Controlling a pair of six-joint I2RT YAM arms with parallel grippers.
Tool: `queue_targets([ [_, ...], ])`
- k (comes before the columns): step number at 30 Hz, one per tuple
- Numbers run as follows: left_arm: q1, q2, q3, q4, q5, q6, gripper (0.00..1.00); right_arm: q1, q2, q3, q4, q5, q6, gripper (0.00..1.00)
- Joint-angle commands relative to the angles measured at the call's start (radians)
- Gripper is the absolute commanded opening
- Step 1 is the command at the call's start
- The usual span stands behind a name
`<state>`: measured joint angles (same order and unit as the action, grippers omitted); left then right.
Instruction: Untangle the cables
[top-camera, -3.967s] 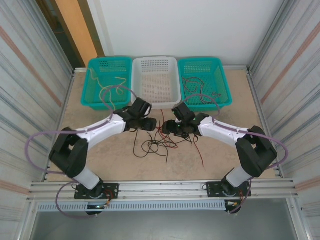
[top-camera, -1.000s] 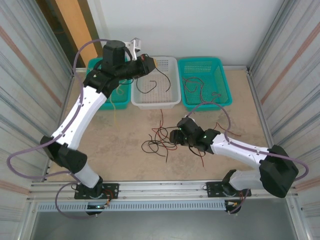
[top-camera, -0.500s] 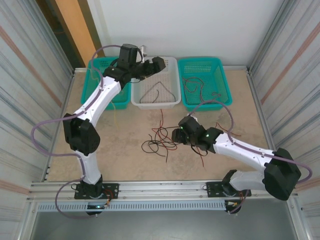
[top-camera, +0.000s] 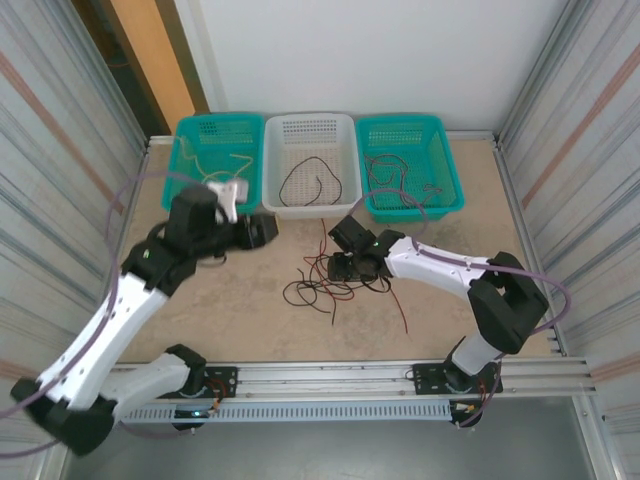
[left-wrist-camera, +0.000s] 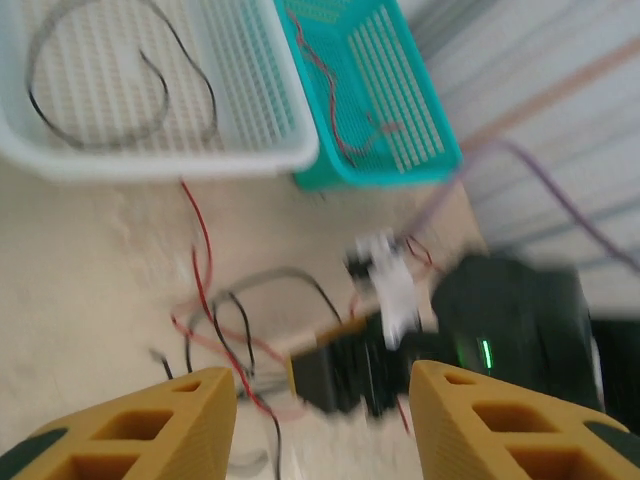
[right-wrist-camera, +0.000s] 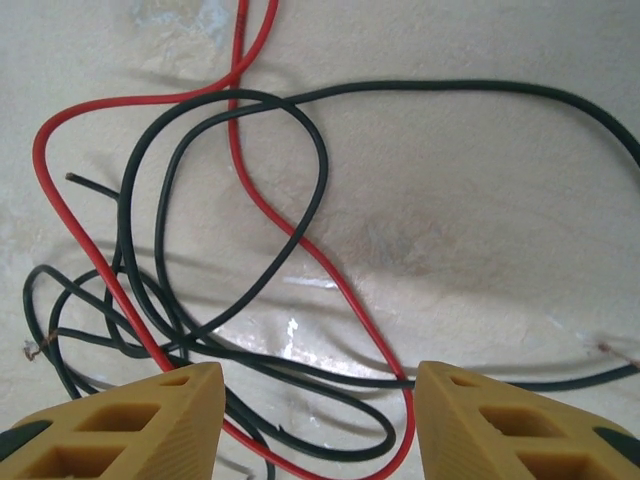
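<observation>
Sorting setup: beige table (top-camera: 250, 335) with three baskets lined up along the far edge.
Baskets: left teal basket (top-camera: 190, 165) has pale yellow cables (top-camera: 225, 160), white basket (top-camera: 310, 135) has one black cable (top-camera: 287, 183), and right teal basket (top-camera: 440, 150) has dark reddish cables (top-camera: 395, 180).
Tangle: red and black tangle (top-camera: 318, 285) sits loose mid-table, in front of the white basket.
Left gripper: left gripper (top-camera: 262, 232) hangs off to the left of the tangle, fingers partly open and empty.
Right gripper: right gripper (top-camera: 348, 266) is low over the tangle's right side, fingers apart with nothing pinched.
Wrist close-up: red strand (right-wrist-camera: 290, 225) threads through a black loop (right-wrist-camera: 310, 130).
Step, my guess: picking which strand comes out next.
Tip: I'd grab where one colour runs alone, or a free end, not a crossing. Pull slow and along the strand's own path so loops slide open instead of cinching, and use the other claw to pin the rest.
</observation>
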<state>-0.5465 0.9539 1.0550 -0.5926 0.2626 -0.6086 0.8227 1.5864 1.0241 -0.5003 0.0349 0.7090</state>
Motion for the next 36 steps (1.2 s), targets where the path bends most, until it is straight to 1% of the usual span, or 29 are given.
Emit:
queue_targets([
  [1,-0.057,-0.013,-0.173,-0.02,-0.003,-0.104,0.5,0.004,0.009,0.021,-0.047,-0.065,-0.075,0.56],
  [3,-0.107,-0.005,-0.237,0.015,-0.011,-0.148,0.53,0.01,-0.012,-0.004,-0.045,-0.08,-0.079,0.6],
  [5,-0.163,0.029,-0.289,0.098,-0.012,-0.19,0.58,0.014,-0.027,-0.029,-0.041,-0.108,-0.081,0.61],
  [6,-0.177,0.054,-0.294,0.127,-0.008,-0.203,0.6,0.016,-0.026,-0.034,-0.047,-0.109,-0.083,0.61],
  [8,-0.202,0.126,-0.286,0.165,-0.019,-0.226,0.6,0.018,-0.007,-0.035,-0.07,-0.094,-0.083,0.58],
  [11,-0.224,0.225,-0.274,0.18,-0.061,-0.273,0.46,0.013,0.025,-0.026,-0.074,-0.088,-0.097,0.54],
  [13,-0.227,0.262,-0.3,0.235,-0.047,-0.306,0.4,0.013,0.042,-0.014,-0.07,-0.088,-0.114,0.52],
  [16,-0.229,0.262,-0.367,0.344,-0.036,-0.36,0.4,0.016,0.065,-0.003,-0.061,-0.095,-0.14,0.51],
  [18,-0.228,0.258,-0.387,0.374,-0.045,-0.377,0.4,0.024,0.084,0.007,-0.074,-0.081,-0.152,0.52],
  [19,-0.228,0.261,-0.39,0.378,-0.048,-0.378,0.4,0.026,0.089,0.011,-0.084,-0.071,-0.157,0.51],
  [20,-0.228,0.269,-0.392,0.384,-0.049,-0.378,0.4,0.027,0.091,0.014,-0.09,-0.062,-0.158,0.49],
  [22,-0.227,0.301,-0.393,0.407,-0.037,-0.382,0.4,0.036,0.083,0.023,-0.106,-0.056,-0.155,0.31],
  [24,-0.228,0.349,-0.386,0.458,-0.001,-0.387,0.4,0.063,0.054,0.036,-0.126,-0.027,-0.154,0.16],
  [25,-0.227,0.378,-0.377,0.488,0.02,-0.387,0.42,0.084,0.034,0.043,-0.135,-0.013,-0.156,0.08],
  [27,-0.227,0.427,-0.352,0.522,0.045,-0.39,0.45,0.127,-0.008,0.063,-0.157,0.023,-0.158,0.0],
  [29,-0.227,0.468,-0.32,0.522,0.038,-0.389,0.44,0.164,-0.059,0.088,-0.187,0.063,-0.153,0.0],
  [31,-0.226,0.497,-0.293,0.503,0.008,-0.392,0.42,0.195,-0.123,0.112,-0.211,0.093,-0.148,0.0],
  [34,-0.221,0.526,-0.26,0.452,-0.039,-0.385,0.42,0.244,-0.224,0.147,-0.234,0.138,-0.161,0.0],
  [36,-0.212,0.54,-0.254,0.453,-0.026,-0.385,0.43,0.261,-0.283,0.179,-0.258,0.171,-0.17,0.0],
])
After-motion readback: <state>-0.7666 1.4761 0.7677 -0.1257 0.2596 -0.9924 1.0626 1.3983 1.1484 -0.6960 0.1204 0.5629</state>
